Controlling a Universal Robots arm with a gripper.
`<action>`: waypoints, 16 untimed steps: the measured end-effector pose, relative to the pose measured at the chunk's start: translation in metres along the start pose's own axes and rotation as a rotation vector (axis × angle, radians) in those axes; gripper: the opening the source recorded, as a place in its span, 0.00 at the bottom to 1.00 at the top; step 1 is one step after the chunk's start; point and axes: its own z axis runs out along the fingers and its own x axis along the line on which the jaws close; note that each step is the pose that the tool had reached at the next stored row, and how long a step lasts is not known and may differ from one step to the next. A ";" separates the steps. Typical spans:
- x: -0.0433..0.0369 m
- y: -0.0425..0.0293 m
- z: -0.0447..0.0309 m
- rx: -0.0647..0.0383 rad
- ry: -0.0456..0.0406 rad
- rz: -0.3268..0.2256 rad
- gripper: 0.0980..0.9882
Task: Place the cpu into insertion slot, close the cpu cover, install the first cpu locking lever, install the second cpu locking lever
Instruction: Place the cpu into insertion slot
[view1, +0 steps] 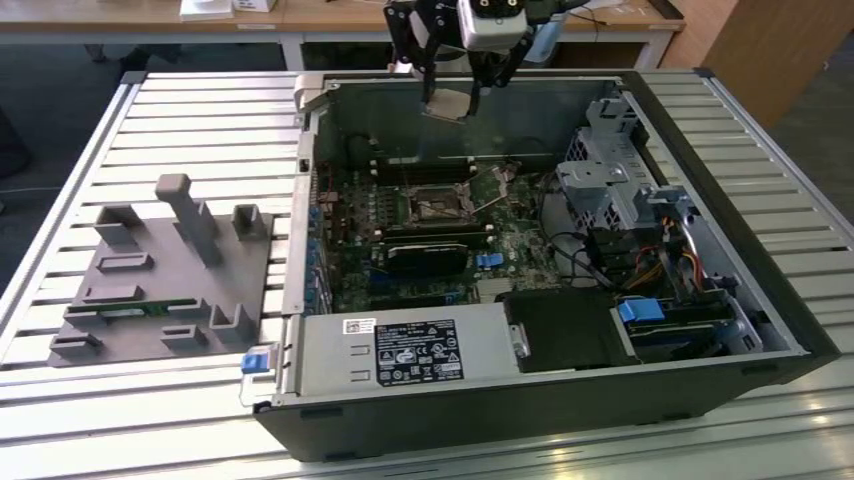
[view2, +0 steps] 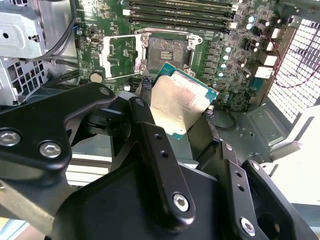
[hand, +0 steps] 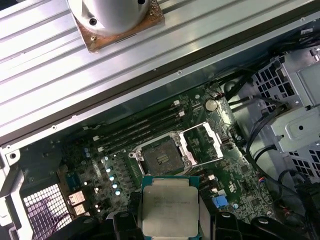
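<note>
Pinching the cpu (hand: 170, 207) by two opposite edges, my gripper (view1: 454, 98) holds it in the air above the motherboard (hand: 235, 185) of the open computer case (view1: 781, 300), its metal top toward both wrist cameras. Under it the insertion slot (hand: 160, 157) lies bare, and the cpu cover (hand: 207, 142) is swung open just beside the slot, apart from the chip.

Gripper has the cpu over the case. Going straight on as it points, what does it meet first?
Likely the open insertion slot, or the motherboard just beside it, with the held cpu touching first; depth is unclear.
</note>
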 end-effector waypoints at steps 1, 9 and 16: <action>0.0000 0.0000 0.0000 0.000 -0.0004 0.004 0.49; 0.0000 0.0000 0.0000 -0.001 -0.0042 0.047 0.49; 0.0000 0.0000 0.0005 -0.001 -0.0112 0.120 0.49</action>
